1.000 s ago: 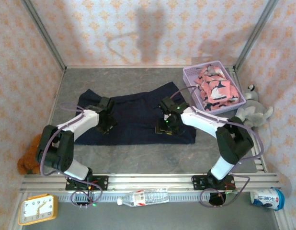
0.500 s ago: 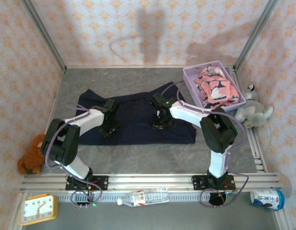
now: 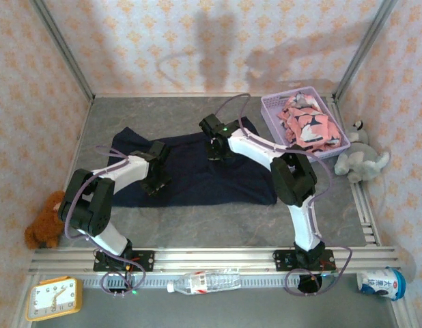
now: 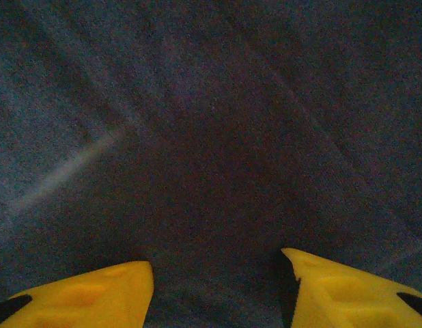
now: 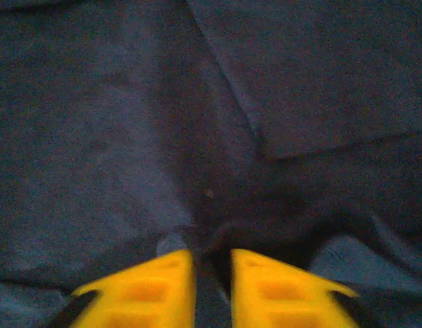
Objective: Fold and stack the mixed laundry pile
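Note:
The large dark navy cloth (image 3: 190, 184) lies spread flat across the middle of the table. My left gripper (image 3: 156, 181) is low over its left part; in the left wrist view (image 4: 216, 260) the yellow fingers stand well apart, with flat navy fabric under them. My right gripper (image 3: 216, 152) is at the cloth's far middle; in the right wrist view (image 5: 211, 254) the fingers are close together, with a raised pucker of navy fabric just beneath them. The salmon-pink shark-print cloth (image 3: 306, 126) lies crumpled in the lavender basket (image 3: 274, 126).
The basket stands at the back right, just beyond the navy cloth's corner. A grey plush toy (image 3: 361, 160) lies right of it, and a brown plush toy (image 3: 41, 229) sits at the left edge. A clock (image 3: 52, 298), a bottle (image 3: 204, 281) and a can (image 3: 383, 283) are below the arm rail.
My right gripper has travelled from the cloth's right middle toward its far edge and to the left, its fingers closing in. The left arm has barely shifted.

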`<state>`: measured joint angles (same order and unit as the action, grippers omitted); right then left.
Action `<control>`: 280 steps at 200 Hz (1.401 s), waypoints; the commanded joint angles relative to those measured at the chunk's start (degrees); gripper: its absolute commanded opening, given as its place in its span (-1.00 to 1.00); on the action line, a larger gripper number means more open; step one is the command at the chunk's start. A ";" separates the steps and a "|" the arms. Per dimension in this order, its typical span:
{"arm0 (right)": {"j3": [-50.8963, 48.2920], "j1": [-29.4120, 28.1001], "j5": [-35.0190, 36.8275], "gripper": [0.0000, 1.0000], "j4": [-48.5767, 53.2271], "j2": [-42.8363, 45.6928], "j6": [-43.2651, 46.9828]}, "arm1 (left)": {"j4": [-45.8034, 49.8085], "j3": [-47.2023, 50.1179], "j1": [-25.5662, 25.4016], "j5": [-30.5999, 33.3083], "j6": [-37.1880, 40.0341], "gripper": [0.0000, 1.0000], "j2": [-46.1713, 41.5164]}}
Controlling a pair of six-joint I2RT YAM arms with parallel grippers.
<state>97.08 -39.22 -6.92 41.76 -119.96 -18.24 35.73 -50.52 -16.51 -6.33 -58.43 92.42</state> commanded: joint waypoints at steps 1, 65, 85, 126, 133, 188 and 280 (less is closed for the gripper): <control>-1.08 -0.09 5.24 -0.06 3.12 2.22 1.50 | 1.27 1.48 -0.36 1.78 1.55 0.06 0.94; -21.80 0.17 5.11 0.02 2.68 16.63 -4.52 | 5.16 -0.31 -0.45 5.10 4.44 0.07 -1.42; -29.30 0.52 5.61 0.00 3.32 20.83 -7.71 | 5.16 0.12 -0.45 6.35 4.56 0.07 -0.60; -42.92 4.36 6.64 -0.09 3.94 26.37 -12.67 | 5.82 -0.54 -0.45 8.46 4.73 0.07 3.64; -44.71 5.56 7.41 -0.11 4.47 27.16 -13.24 | 6.02 -0.72 -0.44 8.22 4.69 0.07 4.08; -52.75 10.83 5.90 -0.15 5.88 34.13 -14.33 | 7.14 2.48 -1.16 6.29 1.22 0.08 -1.29; -28.97 13.66 4.02 -0.11 4.99 29.42 -10.48 | 12.23 -7.36 -2.58 10.03 -0.89 0.54 -7.73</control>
<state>59.33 -27.62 -4.89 46.72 -85.76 -29.76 44.14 -50.57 -20.21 -2.17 -61.25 82.76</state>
